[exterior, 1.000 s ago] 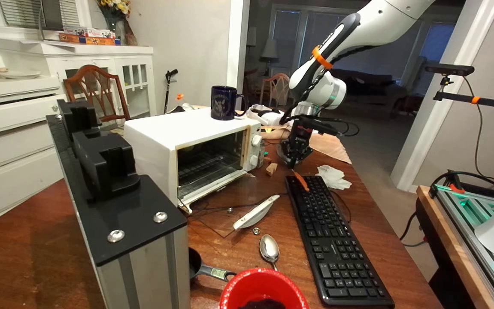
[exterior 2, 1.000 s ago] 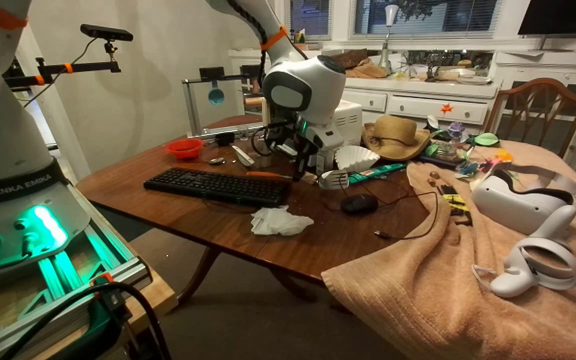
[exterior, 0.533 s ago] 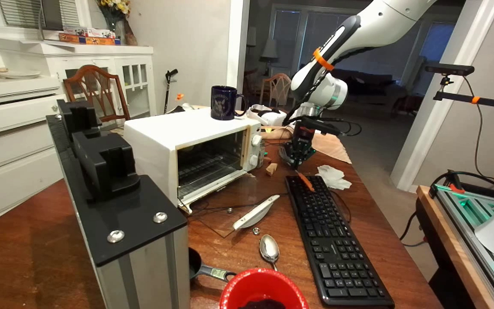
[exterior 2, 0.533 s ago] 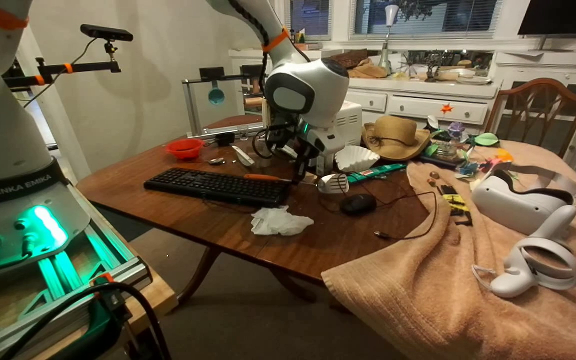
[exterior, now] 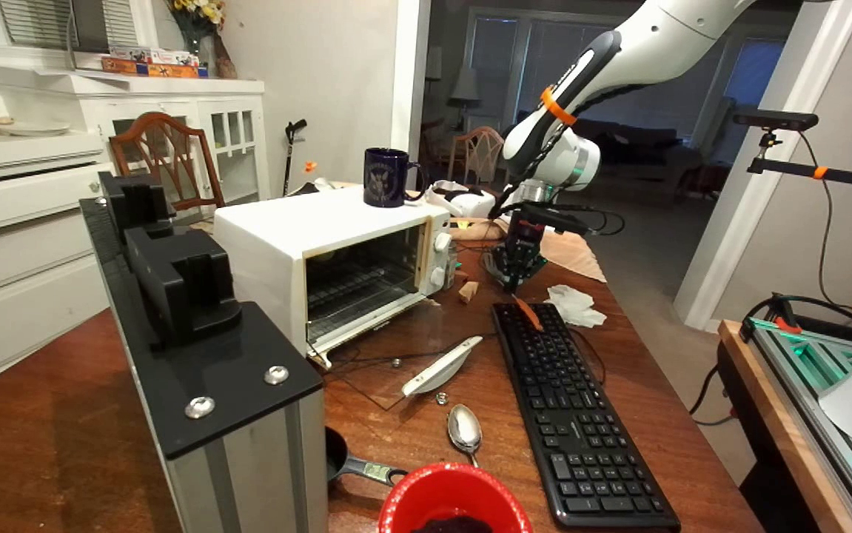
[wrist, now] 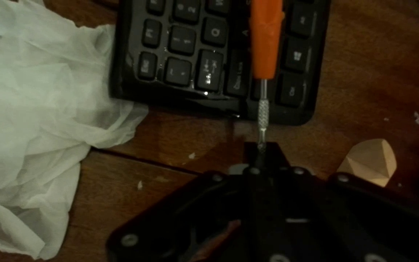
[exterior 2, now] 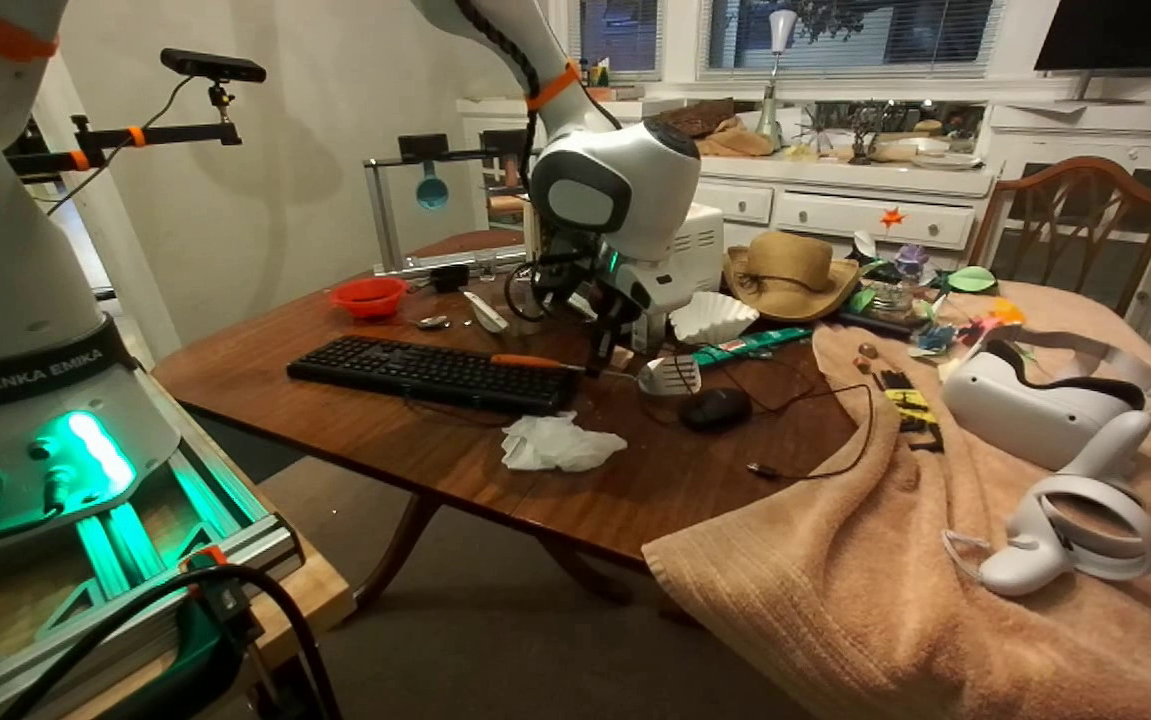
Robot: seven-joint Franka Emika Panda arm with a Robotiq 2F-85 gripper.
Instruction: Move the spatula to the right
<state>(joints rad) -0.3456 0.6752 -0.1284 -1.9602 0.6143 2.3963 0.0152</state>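
The spatula has an orange handle, a thin metal shaft and a pale slotted head. My gripper is shut on the shaft between the two. In an exterior view the handle lies over the far end of the black keyboard, with the gripper just beyond it. In the wrist view the orange handle points away over the keys, and the shaft runs in between the fingertips. The head is hidden in the wrist view. I cannot tell whether the handle touches the keyboard.
The keyboard lies below the handle. A crumpled white tissue and a black mouse with its cable are near the spatula. A white toaster oven, a tan paper piece and a green packet are close by.
My gripper has shifted slightly with the spatula, toward the tissue side of the table. The handle has moved a little to the right over the keyboard in an exterior view. The grip is unchanged.
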